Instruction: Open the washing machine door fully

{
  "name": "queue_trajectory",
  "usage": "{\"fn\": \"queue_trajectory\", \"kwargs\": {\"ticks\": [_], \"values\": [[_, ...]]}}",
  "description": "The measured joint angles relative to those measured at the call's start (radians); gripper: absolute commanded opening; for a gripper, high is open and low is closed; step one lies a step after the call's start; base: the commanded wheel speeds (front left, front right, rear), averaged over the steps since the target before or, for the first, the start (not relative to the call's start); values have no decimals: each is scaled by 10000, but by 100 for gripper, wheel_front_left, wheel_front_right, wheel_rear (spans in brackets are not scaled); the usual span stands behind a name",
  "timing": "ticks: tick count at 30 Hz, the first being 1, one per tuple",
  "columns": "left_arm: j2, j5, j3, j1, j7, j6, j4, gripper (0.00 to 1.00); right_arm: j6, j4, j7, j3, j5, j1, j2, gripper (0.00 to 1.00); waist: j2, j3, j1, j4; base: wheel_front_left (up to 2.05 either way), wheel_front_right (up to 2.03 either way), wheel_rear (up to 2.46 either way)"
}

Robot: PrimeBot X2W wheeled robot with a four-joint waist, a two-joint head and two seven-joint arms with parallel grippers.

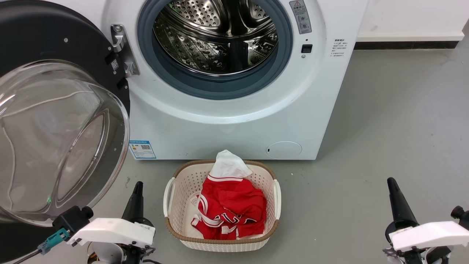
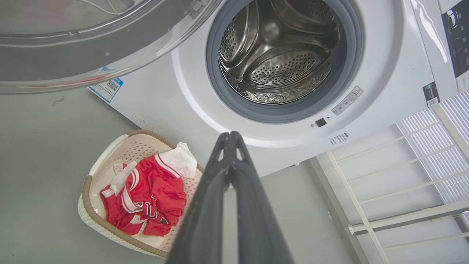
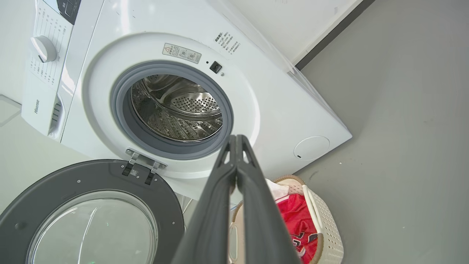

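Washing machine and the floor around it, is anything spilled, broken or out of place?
Nothing stands out. The washing machine door hangs open on its hinge, and the basket stands upright on the floor with the red and white garment inside it.

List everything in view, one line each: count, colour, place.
washing machine: 1, white, centre, on the floor
washing machine door: 1, black ring with clear glass bowl, open, hinged left of the opening
drum: 1, steel, inside the machine
seal: 1, grey, around the drum mouth
basket: 1, cream with brown rim, on the floor before the machine
garment: 1 bundle, red and white, in the basket
floor: grey
left hand: 1, dark fingers, shut, lower left
right hand: 1, dark fingers, shut, lower right
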Motion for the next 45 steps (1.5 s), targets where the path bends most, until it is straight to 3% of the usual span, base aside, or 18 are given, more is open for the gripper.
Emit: {"fn": "queue_trajectory", "kwargs": {"ticks": [45], "values": [[-451,-4136,1160,-185,1189,-876,242,0,-2,717,780,-201,4652,-629,-15,0,0,-107,0,-123,0,0,0]]}}
